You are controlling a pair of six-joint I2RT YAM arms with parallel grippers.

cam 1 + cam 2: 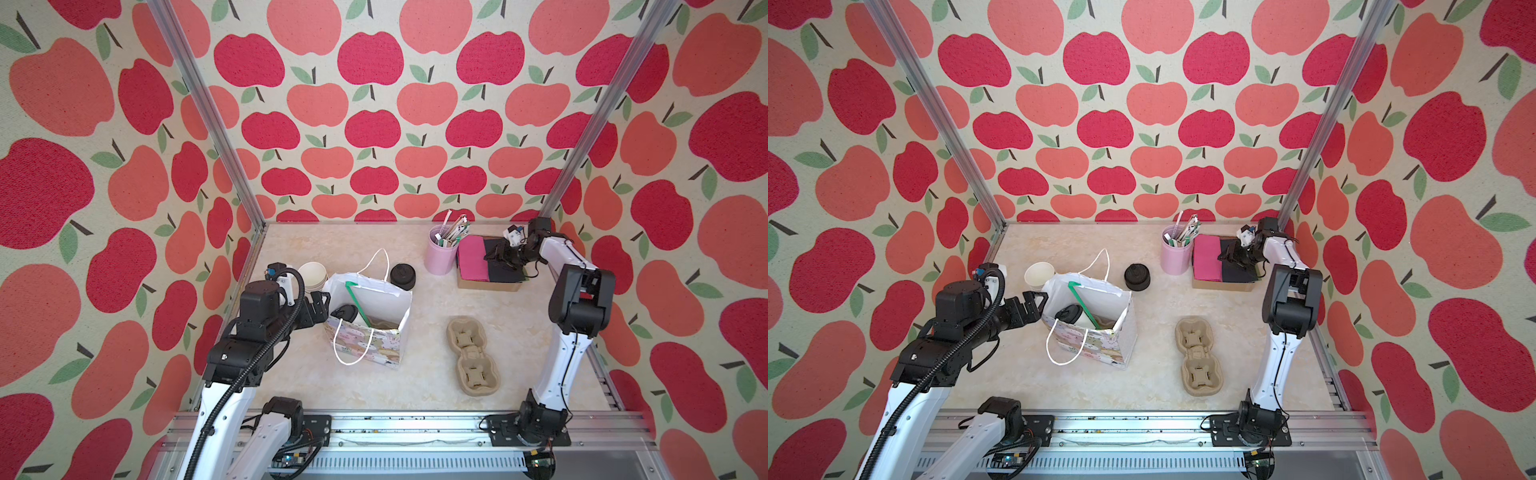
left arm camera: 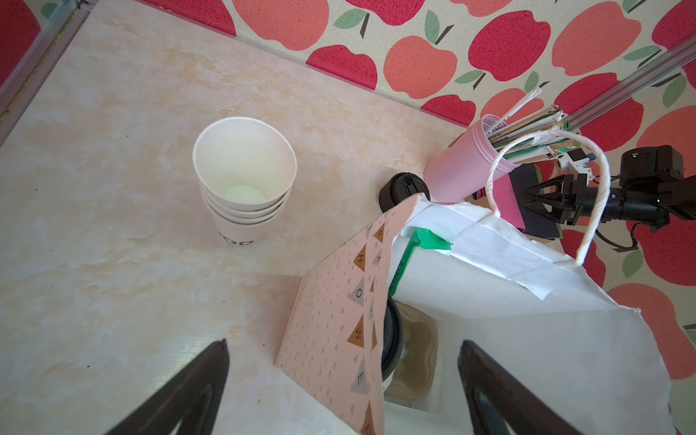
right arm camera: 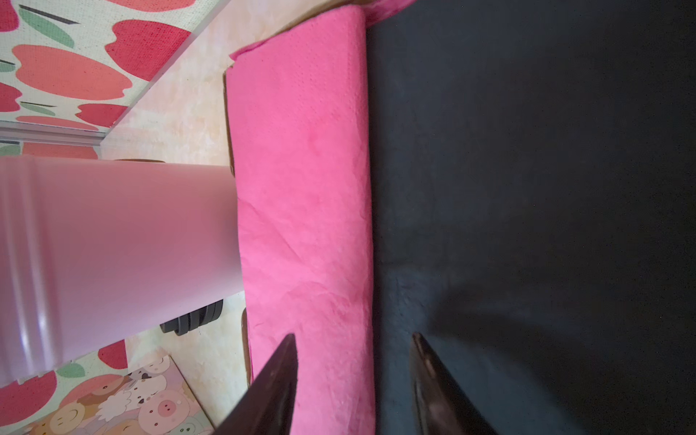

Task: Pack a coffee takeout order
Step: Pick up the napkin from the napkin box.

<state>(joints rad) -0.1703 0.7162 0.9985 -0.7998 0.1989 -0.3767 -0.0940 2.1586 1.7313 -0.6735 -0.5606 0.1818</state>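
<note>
The patterned paper bag (image 1: 370, 347) (image 1: 1096, 351) stands open, left of the table's middle. Inside it sits the white cup with its black lid (image 1: 345, 312) (image 2: 391, 339), and the green straw (image 1: 358, 305) (image 2: 405, 263) leans across the opening. My left gripper (image 1: 320, 307) (image 2: 344, 342) is open, one finger on each side of the bag's left wall. At the back right, my right gripper (image 1: 496, 253) (image 3: 353, 335) is closing, half open, just over the napkin box, holding nothing. One finger is above the magenta-pink napkin (image 3: 301, 188) (image 1: 471, 257), the other above a black napkin (image 3: 527, 188).
A stack of lidless white cups (image 1: 312, 276) (image 2: 244, 177) stands behind the left gripper. Spare black lids (image 1: 402, 276) sit behind the bag. A pink holder of straws (image 1: 440, 255) stands against the cardboard napkin box (image 1: 486, 284). A pulp cup carrier (image 1: 473, 355) lies right of the bag.
</note>
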